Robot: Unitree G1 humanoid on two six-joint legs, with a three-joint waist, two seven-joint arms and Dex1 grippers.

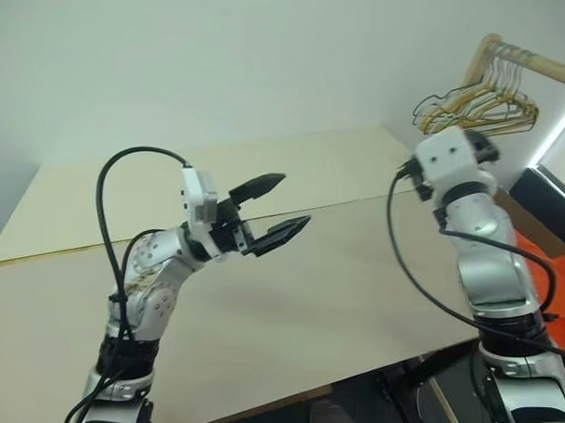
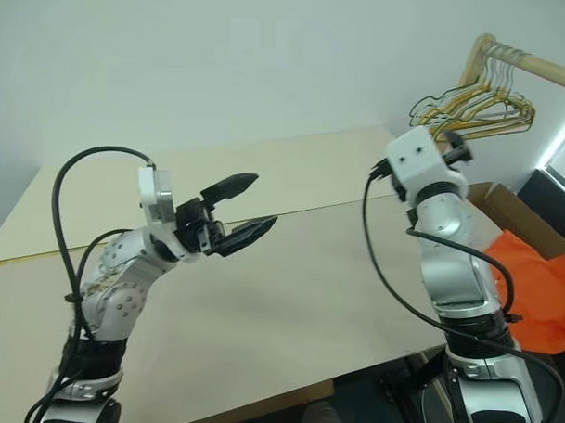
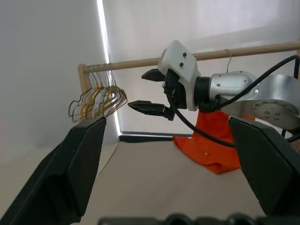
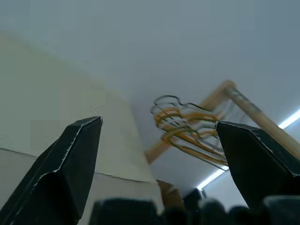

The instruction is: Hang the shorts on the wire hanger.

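The bright orange shorts [image 3: 212, 146] hang low beyond the table's right end, also seen as an orange patch [image 2: 532, 287]. A thin grey wire hook, the wire hanger [image 3: 228, 55], sits over the wooden rail [image 3: 140, 62]. My right arm hides the rest of the hanger and what it carries. My right gripper [image 3: 149, 91] is open and empty in the air, pointing toward the bunched hangers. My left gripper [image 1: 294, 198] is open and empty above the table's middle. Neither gripper touches the shorts or the hanger.
A bunch of yellow and green hangers [image 1: 476, 105] hangs at the far end of the rail, just beyond my right hand. The pale table [image 1: 307, 296] has a seam across it. A cardboard box [image 2: 495, 196] stands by the table's right end.
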